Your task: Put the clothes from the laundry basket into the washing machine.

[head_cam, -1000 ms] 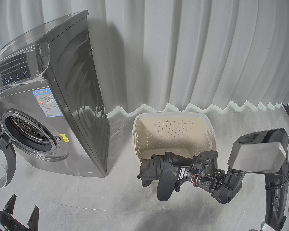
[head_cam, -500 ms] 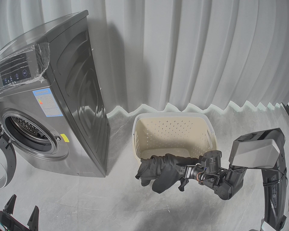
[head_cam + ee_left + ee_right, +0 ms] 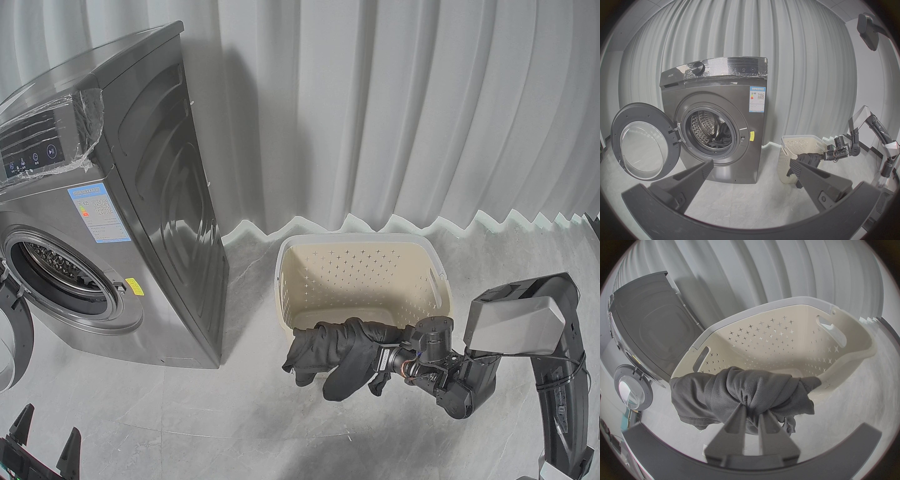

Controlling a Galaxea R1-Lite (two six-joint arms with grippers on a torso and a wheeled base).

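A dark grey garment (image 3: 337, 353) hangs draped over the near rim of the cream laundry basket (image 3: 362, 275), with my right gripper (image 3: 374, 359) shut on its bunched middle. In the right wrist view the garment (image 3: 740, 393) is pinched between the two fingers (image 3: 736, 421), and the basket (image 3: 843, 365) behind it holds no other clothes. The grey washing machine (image 3: 112, 206) stands to the left with its round door (image 3: 643, 142) swung open; dark cloth lies in the drum (image 3: 709, 129). My left gripper (image 3: 44, 434) sits low at the near left, open and holding nothing.
White curtains (image 3: 406, 112) hang behind the basket and the machine. Bare grey floor (image 3: 187, 406) lies between the machine and the basket. The open door (image 3: 12, 331) juts out at the far left edge.
My right arm has shifted slightly, first back to the right, then left again. The garment's hanging end has drawn up and bunched closer to the basket rim. The left gripper has stayed still.
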